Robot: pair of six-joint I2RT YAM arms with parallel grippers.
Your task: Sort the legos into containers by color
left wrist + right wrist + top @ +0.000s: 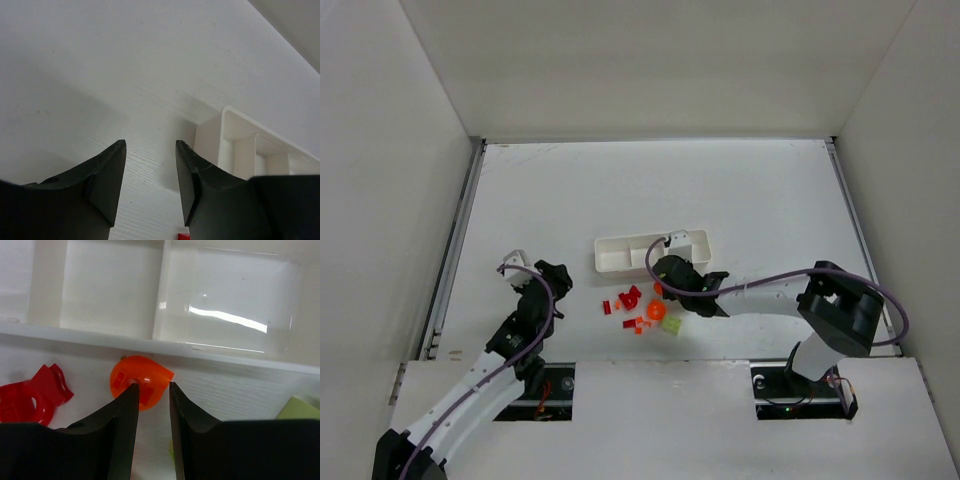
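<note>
The white tray [620, 255] with three square compartments lies mid-table. Just in front of it is a small cluster of legos: red pieces [628, 298], a round orange one [655, 311], small orange bits [638, 323] and a pale yellow-green brick [672, 326]. My right gripper [665, 287] is at the tray's near wall. In the right wrist view its jaws [152, 386] are narrowed on a round orange piece [142, 377] beside the tray wall [100, 335], with red pieces [30, 402] to the left and the yellow-green brick [299, 409] to the right. My left gripper [555, 283] is open and empty, left of the cluster.
The left wrist view shows bare white table between my open fingers [150, 147], the tray's end [235, 125] to the right and a red bit [183, 236] at the bottom edge. White walls enclose the table on three sides.
</note>
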